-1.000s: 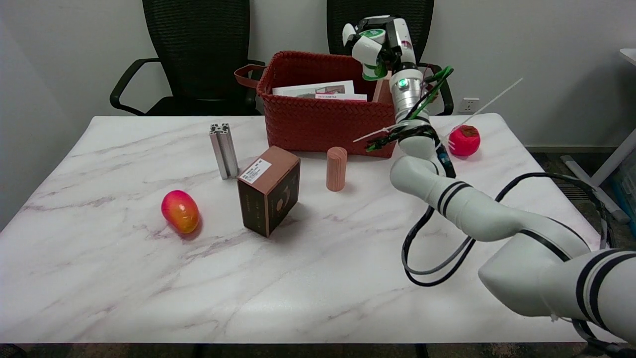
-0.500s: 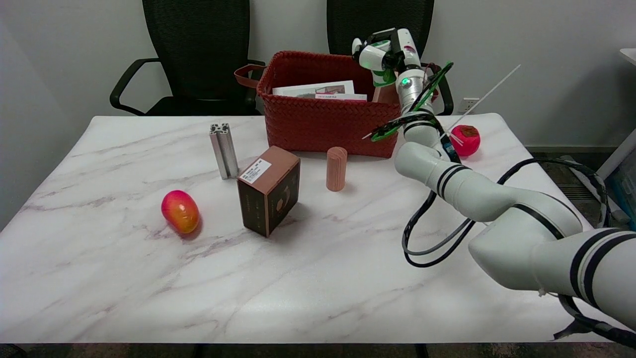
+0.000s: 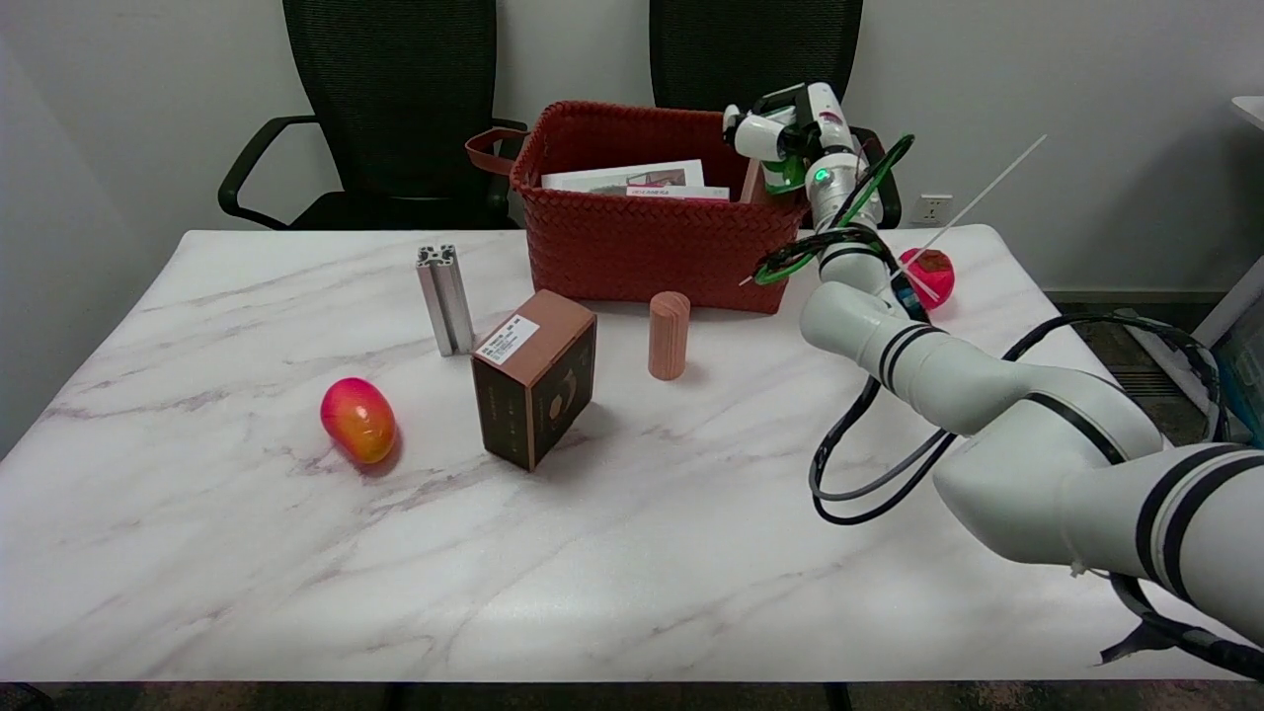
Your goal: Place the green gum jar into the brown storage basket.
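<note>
Robot's right hand (image 3: 780,138), black and white, is curled around the green gum jar (image 3: 787,174), gripping it; only a small patch of green shows below and between the fingers. Hand and jar are held in the air over the right end of the brown storage basket (image 3: 642,232), at about the level of its rim, and whether the jar touches the rim cannot be told. That basket is a reddish-brown woven bin with a loop handle on its left end, standing at the far side of a white marble table (image 3: 296,553), and some printed papers (image 3: 632,179) lie inside it. A white right arm (image 3: 948,380) reaches in from the lower right, with black cables looping beside it and green wiring near the wrist. Just in front of the basket stands a small upright pink ribbed cylinder (image 3: 669,335). To its left sits a brown box (image 3: 534,376) with a white label on top, and farther left a short upright aluminium bar (image 3: 445,299). Near the table's left side lies a red and yellow mango (image 3: 357,420). A red fruit (image 3: 928,275) rests behind the arm, to the right of the basket. Two black office chairs (image 3: 385,109) stand behind the table.
</note>
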Robot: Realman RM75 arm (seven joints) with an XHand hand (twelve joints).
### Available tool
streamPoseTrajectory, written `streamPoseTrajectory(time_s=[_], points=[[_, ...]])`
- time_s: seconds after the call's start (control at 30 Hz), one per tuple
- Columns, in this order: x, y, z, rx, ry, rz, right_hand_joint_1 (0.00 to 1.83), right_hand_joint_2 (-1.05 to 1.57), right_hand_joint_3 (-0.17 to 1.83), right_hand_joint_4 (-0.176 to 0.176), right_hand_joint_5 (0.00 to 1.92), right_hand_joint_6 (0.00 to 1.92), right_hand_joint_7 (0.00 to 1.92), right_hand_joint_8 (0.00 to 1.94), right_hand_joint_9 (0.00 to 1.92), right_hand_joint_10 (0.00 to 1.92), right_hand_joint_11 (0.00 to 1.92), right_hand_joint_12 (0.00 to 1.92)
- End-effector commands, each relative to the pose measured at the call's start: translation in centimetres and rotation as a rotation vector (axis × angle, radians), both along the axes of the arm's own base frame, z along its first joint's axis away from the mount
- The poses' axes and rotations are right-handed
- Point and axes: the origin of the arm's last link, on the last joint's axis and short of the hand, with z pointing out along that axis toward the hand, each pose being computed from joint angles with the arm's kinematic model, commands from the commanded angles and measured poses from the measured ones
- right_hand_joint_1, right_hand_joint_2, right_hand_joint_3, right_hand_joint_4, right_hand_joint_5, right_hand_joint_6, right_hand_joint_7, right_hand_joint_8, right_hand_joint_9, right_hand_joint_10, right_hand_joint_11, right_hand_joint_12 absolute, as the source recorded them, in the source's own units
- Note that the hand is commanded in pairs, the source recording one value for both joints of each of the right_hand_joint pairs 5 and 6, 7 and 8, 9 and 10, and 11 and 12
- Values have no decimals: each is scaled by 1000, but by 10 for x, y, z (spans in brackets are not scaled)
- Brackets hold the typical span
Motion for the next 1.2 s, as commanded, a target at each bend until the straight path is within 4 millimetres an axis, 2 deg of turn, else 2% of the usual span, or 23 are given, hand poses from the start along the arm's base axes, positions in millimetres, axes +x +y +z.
streamPoseTrajectory(time_s=[0.03,0.1,0.17,0.27,0.3,0.37,0.5,0.6,0.73,0.83,0.93,1.1,1.2], points=[[-5,1,1,-5,14,-28,955,591,779,0,1245,1245,1488,1488,1329,1329,1224,1224],[-5,1,-1,-2,12,-24,950,527,598,0,1097,1097,1398,1398,1201,1201,1052,1052],[-6,1,-2,0,12,-25,923,496,428,0,911,911,1258,1258,952,952,852,852],[-6,1,-4,4,13,-22,911,461,344,0,722,722,1046,1046,804,804,700,700],[-6,1,-5,8,12,-19,902,445,304,0,591,591,930,930,763,763,654,654],[-6,1,-7,11,14,-17,910,434,261,0,416,416,866,866,716,716,607,607],[-7,3,-8,12,13,-8,907,432,223,0,202,202,731,731,584,584,551,551],[-4,6,-9,12,15,22,906,419,220,0,117,117,634,634,479,479,449,449],[11,13,-10,3,-17,122,906,369,224,0,0,0,449,449,320,320,120,120],[22,24,-6,-7,-25,211,907,341,211,0,0,0,368,368,278,278,75,75],[30,44,0,-28,-32,301,915,351,147,0,41,41,340,340,282,282,125,125],[38,86,10,-121,14,377,918,365,150,0,71,71,337,337,280,280,148,148],[34,113,13,-163,23,391,921,364,156,0,73,73,333,333,267,267,126,126]])
